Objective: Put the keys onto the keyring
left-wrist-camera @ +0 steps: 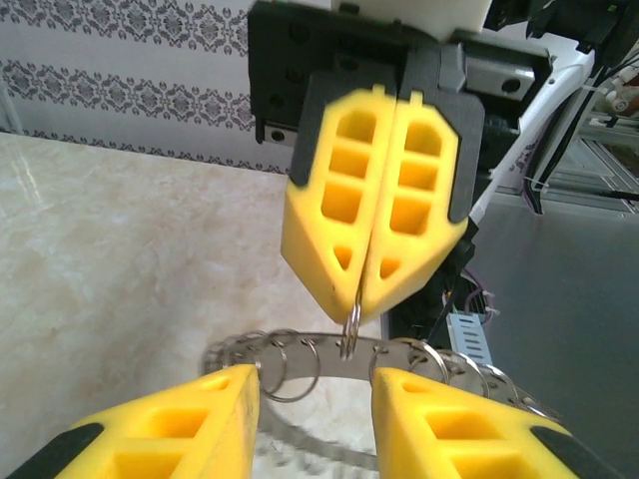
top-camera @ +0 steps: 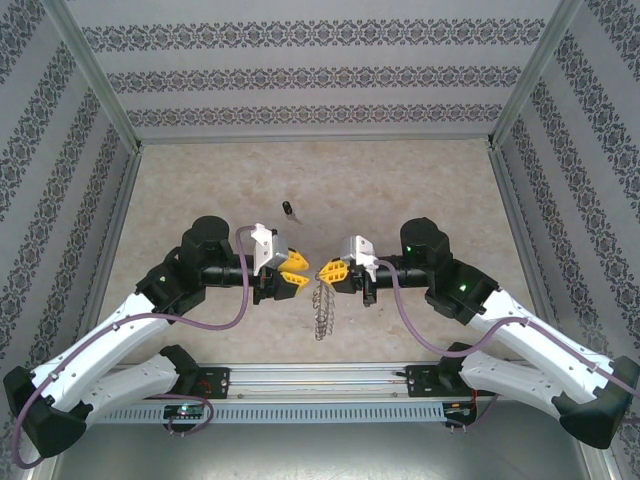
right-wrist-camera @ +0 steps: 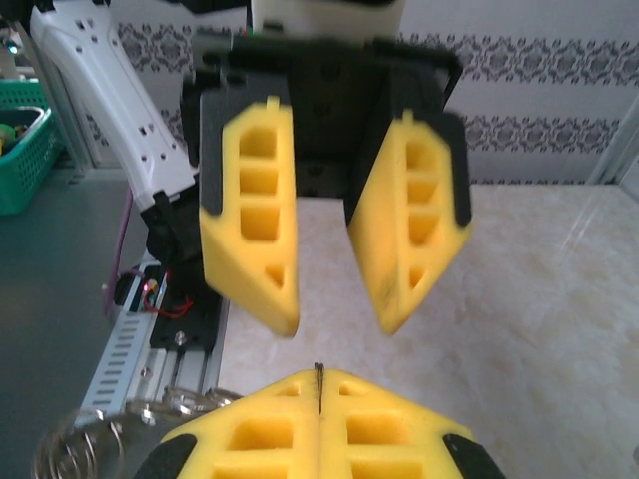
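Top camera high behind the arm bases, looking down the table [top-camera: 420, 190], wrist cameras close and opposed, left's facing the right gripper [left-wrist-camera: 361, 304], right's the left gripper [right-wrist-camera: 339, 324], keyring [left-wrist-camera: 399, 349] low in both.

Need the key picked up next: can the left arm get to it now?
Probably yes. The left claw is open and empty, and the key lies on bare table just beyond it. The right claw, holding the keyring, sits right beside the left one.

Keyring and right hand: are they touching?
Touching. The left wrist view shows the right hand shut, its tips pinching one small wire loop on the keyring.
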Tool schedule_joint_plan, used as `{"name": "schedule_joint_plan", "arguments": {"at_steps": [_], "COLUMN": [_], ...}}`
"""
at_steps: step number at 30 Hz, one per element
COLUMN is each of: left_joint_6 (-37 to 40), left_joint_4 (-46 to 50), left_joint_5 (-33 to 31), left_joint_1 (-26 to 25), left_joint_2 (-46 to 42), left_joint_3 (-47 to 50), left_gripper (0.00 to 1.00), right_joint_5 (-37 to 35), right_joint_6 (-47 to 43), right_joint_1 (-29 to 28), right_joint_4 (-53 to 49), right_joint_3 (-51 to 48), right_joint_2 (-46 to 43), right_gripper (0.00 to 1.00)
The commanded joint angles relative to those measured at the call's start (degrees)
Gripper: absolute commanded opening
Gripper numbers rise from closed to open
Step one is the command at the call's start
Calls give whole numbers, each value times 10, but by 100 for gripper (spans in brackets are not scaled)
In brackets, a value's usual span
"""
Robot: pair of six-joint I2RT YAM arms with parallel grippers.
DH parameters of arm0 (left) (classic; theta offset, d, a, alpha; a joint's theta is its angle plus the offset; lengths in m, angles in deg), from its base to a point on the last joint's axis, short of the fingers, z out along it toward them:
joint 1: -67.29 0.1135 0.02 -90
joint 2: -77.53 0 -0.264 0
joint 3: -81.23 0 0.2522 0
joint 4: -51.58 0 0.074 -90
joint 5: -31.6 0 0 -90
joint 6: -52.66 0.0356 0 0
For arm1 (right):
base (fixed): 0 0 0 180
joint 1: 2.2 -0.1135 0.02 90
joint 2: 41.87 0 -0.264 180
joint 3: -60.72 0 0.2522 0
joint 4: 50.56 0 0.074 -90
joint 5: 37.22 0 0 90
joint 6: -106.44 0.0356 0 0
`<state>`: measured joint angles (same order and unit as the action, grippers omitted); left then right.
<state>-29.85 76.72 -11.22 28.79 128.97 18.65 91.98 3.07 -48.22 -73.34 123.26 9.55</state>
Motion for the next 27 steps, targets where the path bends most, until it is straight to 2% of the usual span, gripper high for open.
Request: {"name": "schedule_joint_plan", "arguments": {"at_steps": [1,11,23,27], "left_joint_6": [0,-12,-18,-20], "left_joint_4": [-21,-60,-73,-80], "left_joint_5": [24,26,22,18], "left_joint_1": [3,0,-16,-18], "left_joint_2": [-14,-4,9,9], "left_joint_3": [9,15,9,9], "left_gripper": [36,33,23,16], "right_joint_5": [27,28,22,21], "right_joint_6": [22,25,22,21], "right_joint_1": [-8,-16,-17,-18], "right_joint_4": [76,77,82,78], "right_joint_3": [-11,-13,-14,-14], "right_joint_2": [-4,3,7,6], "right_gripper": [0,0,0,0]}}
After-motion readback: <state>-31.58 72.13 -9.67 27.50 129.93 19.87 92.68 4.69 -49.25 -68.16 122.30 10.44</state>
